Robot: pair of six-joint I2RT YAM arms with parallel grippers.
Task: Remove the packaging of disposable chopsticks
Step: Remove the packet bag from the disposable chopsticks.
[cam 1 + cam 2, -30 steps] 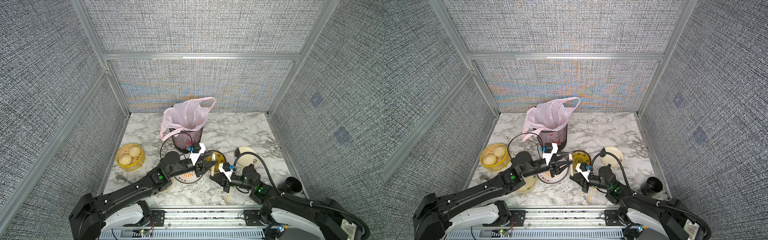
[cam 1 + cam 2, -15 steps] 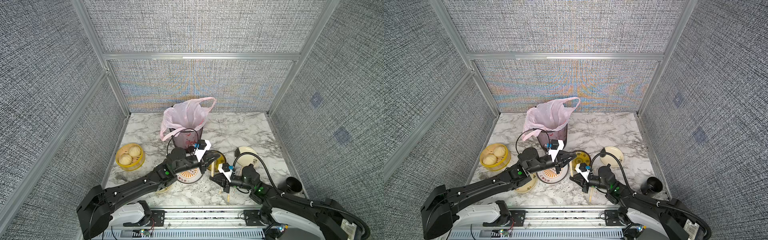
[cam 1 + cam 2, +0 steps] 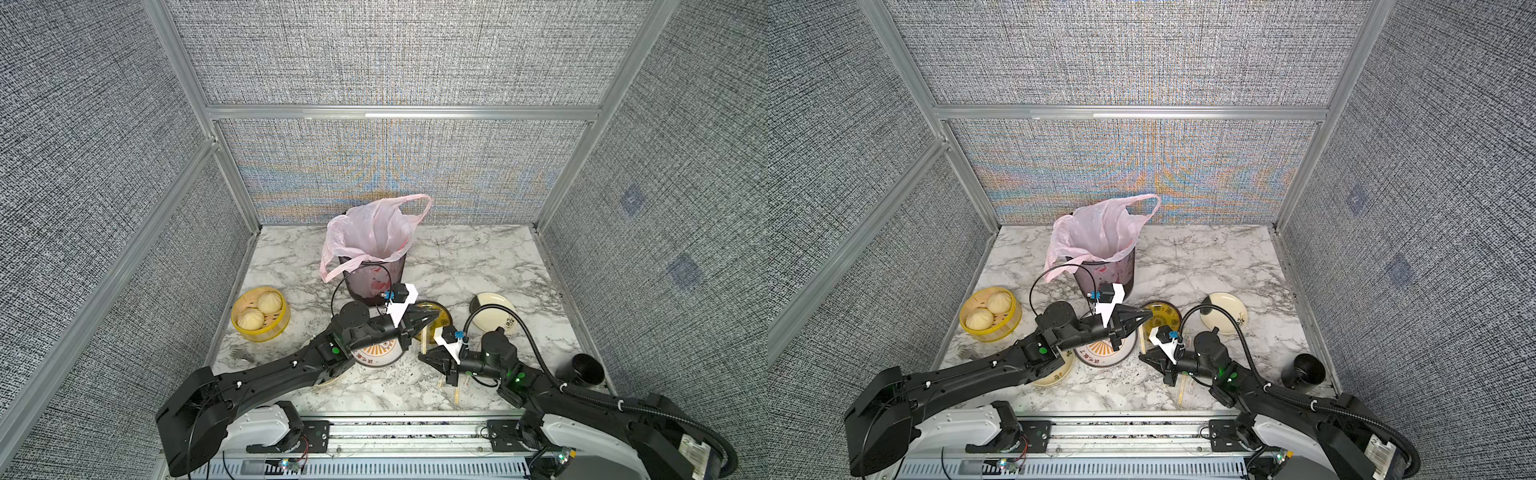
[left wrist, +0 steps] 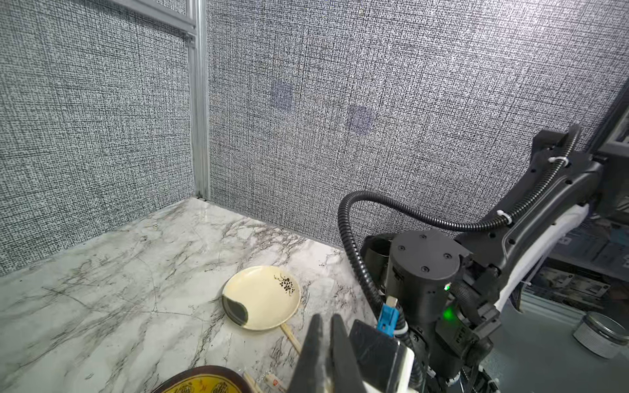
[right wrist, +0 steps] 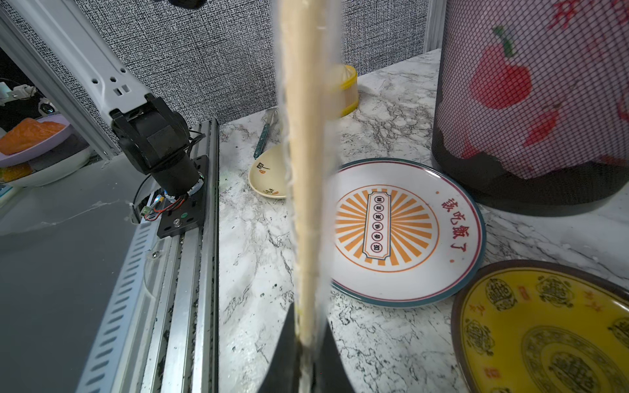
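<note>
- Chopstick pair (image 5: 306, 170) stands up out of the right jaws, which are clamped on its lower end. The clear sleeve (image 5: 333, 112) is on it, full length.
- Left jaws are together at the pair's upper end, above the yellow plate (image 5: 544, 323). We cannot tell whether they caught film, wood or nothing.
- Our reading: the strip is about to start. We'd want the left pinch on film alone, past the stick tips, then a draw straight along the sticks.
- A sideways pull would likely bow the thin wood or just stretch the film.
- The right grip presses through the film, so the sleeve may have to tear there rather than slide.
- Below the pair are the sunburst plate (image 5: 401, 228) and the yellow plate. Loose sticks (image 3: 457, 395) lie on the table by the right arm (image 3: 490, 357).
- Bin with pink bag (image 3: 374, 249) sits just behind the left jaws. It is handy for dropping film, but it blocks a pull that way.
- Bare table (image 3: 465, 257) lies right of the bin, beyond the cream plate (image 3: 494, 311).
- Front rail (image 3: 415, 415) is close behind the right arm, and the black cup (image 3: 586, 368) stands near the right wall.
</note>
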